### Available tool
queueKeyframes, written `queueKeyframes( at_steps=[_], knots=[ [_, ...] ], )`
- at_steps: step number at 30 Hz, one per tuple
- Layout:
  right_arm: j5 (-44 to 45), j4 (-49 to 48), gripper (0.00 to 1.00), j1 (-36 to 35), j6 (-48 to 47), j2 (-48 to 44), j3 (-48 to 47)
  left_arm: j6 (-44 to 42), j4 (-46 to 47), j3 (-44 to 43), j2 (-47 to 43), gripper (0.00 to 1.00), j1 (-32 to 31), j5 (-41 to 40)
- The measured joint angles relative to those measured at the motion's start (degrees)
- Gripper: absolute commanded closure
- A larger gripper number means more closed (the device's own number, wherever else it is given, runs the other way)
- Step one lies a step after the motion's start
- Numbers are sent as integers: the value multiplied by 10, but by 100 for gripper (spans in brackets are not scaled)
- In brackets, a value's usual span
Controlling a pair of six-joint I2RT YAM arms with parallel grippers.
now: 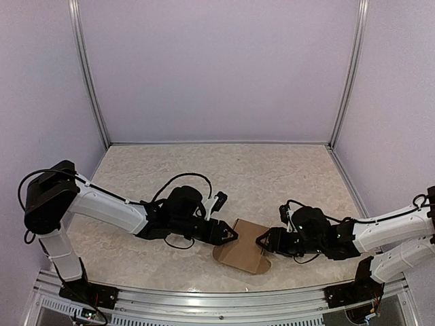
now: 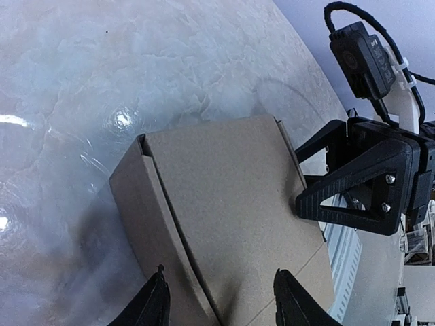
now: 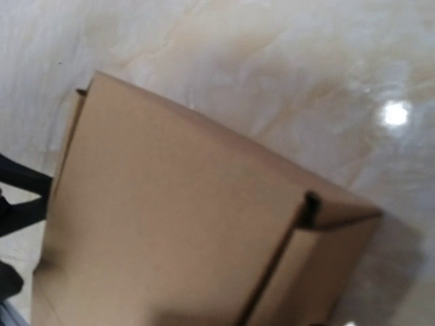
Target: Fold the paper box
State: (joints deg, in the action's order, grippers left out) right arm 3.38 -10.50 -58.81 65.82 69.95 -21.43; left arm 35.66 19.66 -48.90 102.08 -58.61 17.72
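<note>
I see the plain brown cardboard paper box [image 3: 183, 224] filling my view, w/ a dark slit [image 3: 310, 204] by its right corner, on glossy marbled tabletop [image 3: 272, 68].

No words, labels, brands or numbers can be read anywhere. The paper box [image 2: 231, 197] is plain brown card. A small pale mark on the black camera housing [image 2: 360, 58] is too small to read.

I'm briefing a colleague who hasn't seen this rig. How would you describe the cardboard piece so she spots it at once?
Start at the marbled table, near its front edge. Between the left gripper and the right gripper lies the paper box: the only plain brown thing there.
</note>
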Motion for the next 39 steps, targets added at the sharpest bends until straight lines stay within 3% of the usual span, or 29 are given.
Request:
queueKeyframes(
  at_steps=[9,14,24,32,39],
  knots=[
    [-22,-66,70,5,5,55,-8,24,6,30,0,62,12,-8],
    [-27,-85,78,17,-7,84,-27,37,26,53,-11,64,14,-16],
    [-61,-89,100,39,-51,124,-70,53,11,98,-64,40,22,-47],
    [-75,-86,100,44,-78,135,-80,95,30,147,-141,27,32,-62],
    [-75,-80,100,45,-92,132,-80,157,80,189,-155,23,32,-56]
  ],
)
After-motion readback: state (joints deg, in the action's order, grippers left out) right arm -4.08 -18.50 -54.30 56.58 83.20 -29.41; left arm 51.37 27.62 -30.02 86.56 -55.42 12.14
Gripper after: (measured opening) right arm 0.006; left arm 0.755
